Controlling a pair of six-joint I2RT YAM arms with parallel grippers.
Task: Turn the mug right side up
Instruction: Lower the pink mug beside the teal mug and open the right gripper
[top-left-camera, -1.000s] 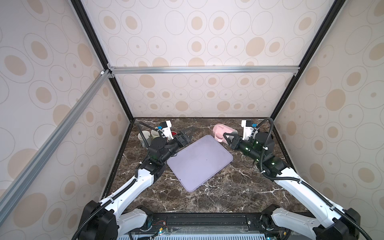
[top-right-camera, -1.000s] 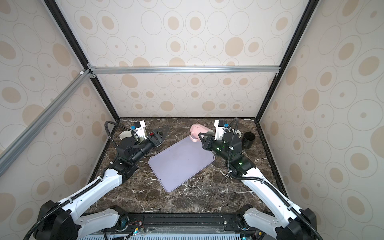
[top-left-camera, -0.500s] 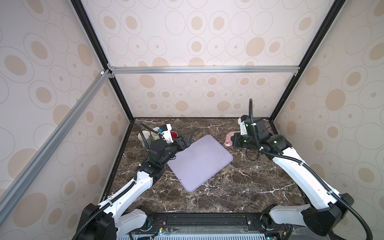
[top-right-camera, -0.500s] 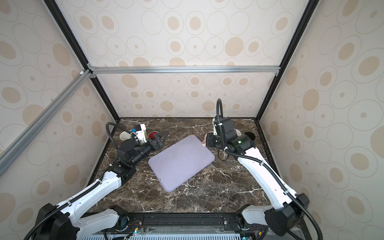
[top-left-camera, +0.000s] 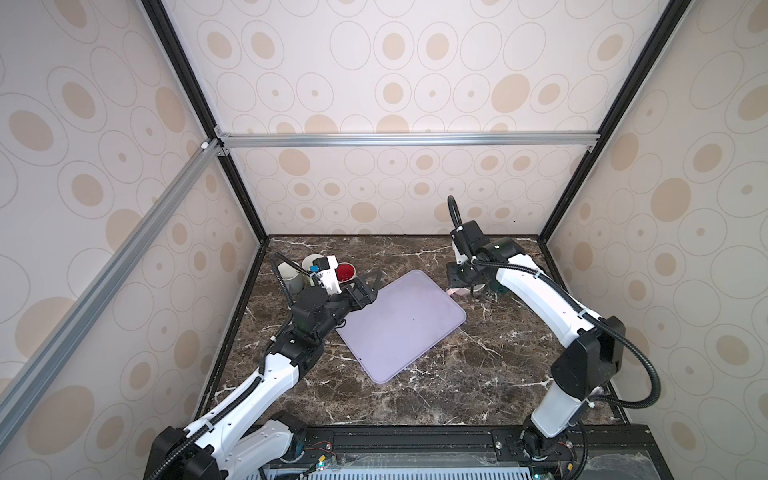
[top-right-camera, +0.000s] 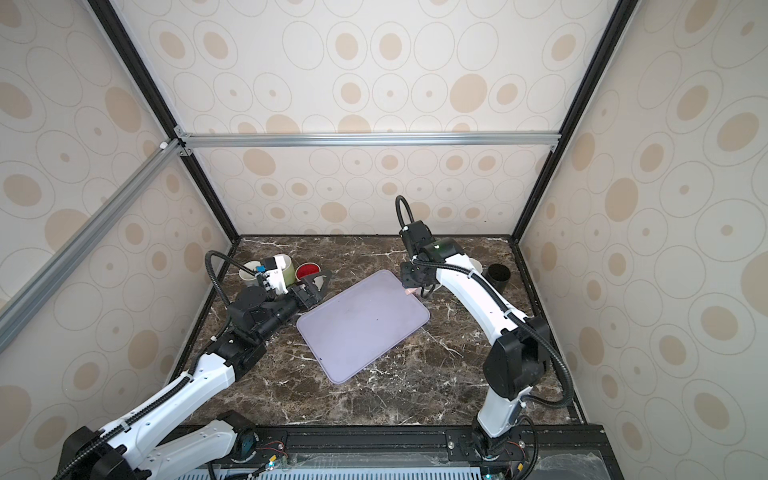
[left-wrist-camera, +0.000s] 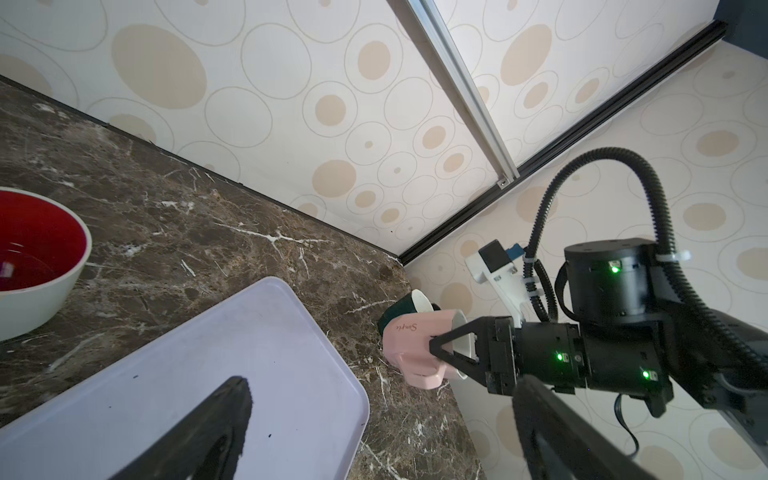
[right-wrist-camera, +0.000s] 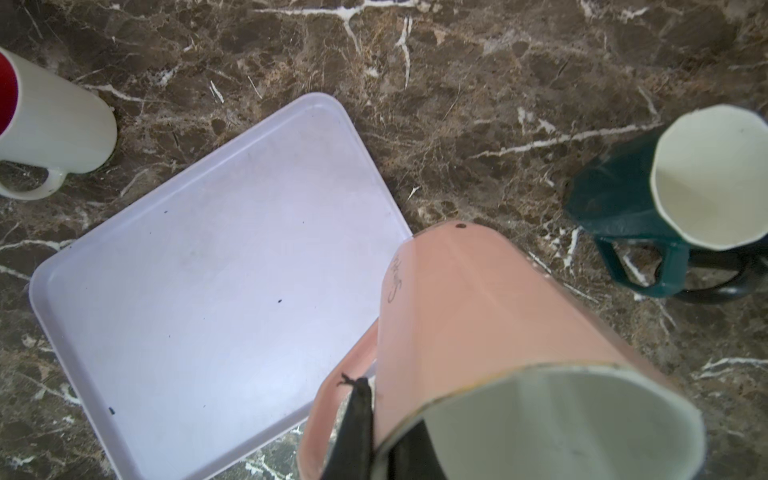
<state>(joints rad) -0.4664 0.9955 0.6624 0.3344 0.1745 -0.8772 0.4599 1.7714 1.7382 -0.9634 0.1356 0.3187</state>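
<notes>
— Pink glaze, white inside: item one, the pink mug (right-wrist-camera: 478, 299). Where?
— Held by the right claw (left-wrist-camera: 446, 353), just beside the lilac tray (top-left-camera: 399, 328) on the right arm's side, over bare table (top-left-camera: 457, 374). Whether its base touches the stone, I cannot tell.
— Grip?
— Clamped on the mug's wall at the rim, beside the handle: one finger inside, one outside.
— Axis?
— It runs from the claw down to the table, mouth toward the claw, base toward the stone, leaning a little. What likely remains is to level it, set it down and let go.
— Nearer arm?
— The right, by far. The left claw (top-left-camera: 366, 289) hangs across the tray, fingers spread wide, holding nothing.
— Neighbours?
— A green mug (right-wrist-camera: 615, 199) stands upright nearby, apart in the right wrist view. A red-lined mug (right-wrist-camera: 54, 120) sits past the tray's other side. A lean at release could tip the pink one toward the green.
— Surface, room?
— Dark brown marble with white veins. Walls papered in beige spots, black posts, aluminium rails.
</notes>
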